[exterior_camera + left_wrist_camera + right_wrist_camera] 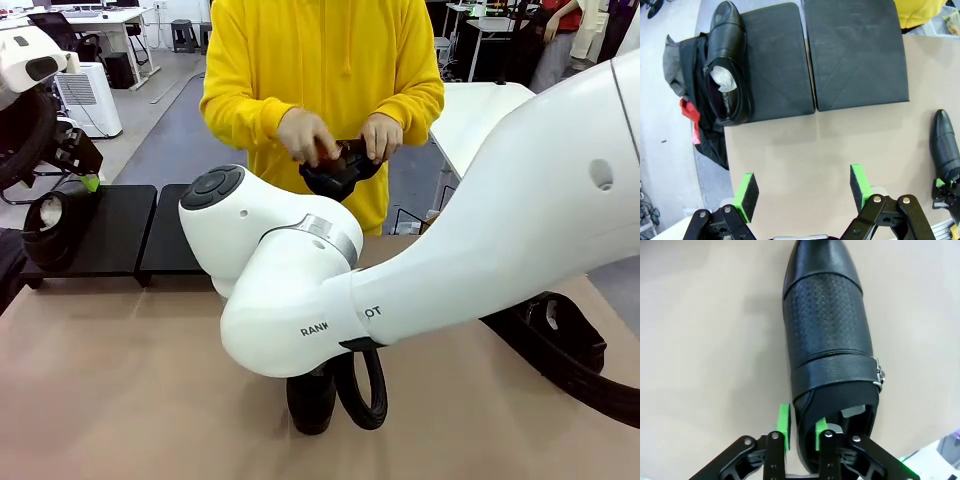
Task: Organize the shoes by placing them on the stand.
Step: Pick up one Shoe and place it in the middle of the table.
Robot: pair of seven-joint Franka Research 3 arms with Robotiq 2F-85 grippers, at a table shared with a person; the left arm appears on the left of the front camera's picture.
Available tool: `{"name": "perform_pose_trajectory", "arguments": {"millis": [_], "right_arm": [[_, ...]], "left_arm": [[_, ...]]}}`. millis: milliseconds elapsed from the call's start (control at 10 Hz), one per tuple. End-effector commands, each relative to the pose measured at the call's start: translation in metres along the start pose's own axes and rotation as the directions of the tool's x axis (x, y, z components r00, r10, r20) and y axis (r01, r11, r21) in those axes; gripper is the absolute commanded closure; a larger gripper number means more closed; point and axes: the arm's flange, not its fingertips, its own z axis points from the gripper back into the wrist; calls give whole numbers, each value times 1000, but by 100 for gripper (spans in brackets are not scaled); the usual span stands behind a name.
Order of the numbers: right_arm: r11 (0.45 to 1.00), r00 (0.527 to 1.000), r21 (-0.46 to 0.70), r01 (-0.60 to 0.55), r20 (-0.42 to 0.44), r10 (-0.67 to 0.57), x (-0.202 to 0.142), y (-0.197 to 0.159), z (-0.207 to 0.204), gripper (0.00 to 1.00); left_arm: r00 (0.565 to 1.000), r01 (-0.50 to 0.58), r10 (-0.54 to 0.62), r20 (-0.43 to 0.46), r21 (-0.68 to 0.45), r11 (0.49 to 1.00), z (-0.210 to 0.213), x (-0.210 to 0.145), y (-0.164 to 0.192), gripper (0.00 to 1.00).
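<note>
The right gripper [802, 415] straddles the heel wall of the buckled shoe [825, 315] on the table [700, 340] — gripping or loose, I cannot tell. The left gripper [802, 177] hangs wide open, empty; farther, 1 other shoe [727, 65] lies on the stand [855, 60].

Pebbled, softly glossy black buckled shoe [827, 335]; matt, faintly scuffed flat black stand [855, 55]; smooth tan tabletop [830, 145].
</note>
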Motion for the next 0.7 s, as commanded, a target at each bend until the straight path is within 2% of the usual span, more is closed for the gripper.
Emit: {"name": "perform_pose_trajectory", "arguments": {"millis": [0,100,300,400,500,600], "right_arm": [[999,999,23,46,-23,-45,2,2,2,19],[998,998,20,56,-12,-56,1,-3,6,1],[997,997,22,73,27,-73,-4,-14,27,0],[999,999,20,35,11,-35,-6,-17,35,0],[999,1000,20,31,5,-31,5,-6,15,0],[999,1000,20,31,5,-31,5,-6,15,0]], "left_arm": [[1000,-9,9,6,-7,1000,1,-2,2,5],[1000,-9,9,6,-7,1000,1,-2,2,5],[1000,-9,9,6,-7,1000,1,-2,2,5],[1000,-9,9,6,-7,1000,1,-2,2,5],[1000,-9,9,6,-7,1000,1,-2,2,5],[1000,-9,9,6,-7,1000,1,-2,2,5]]}}
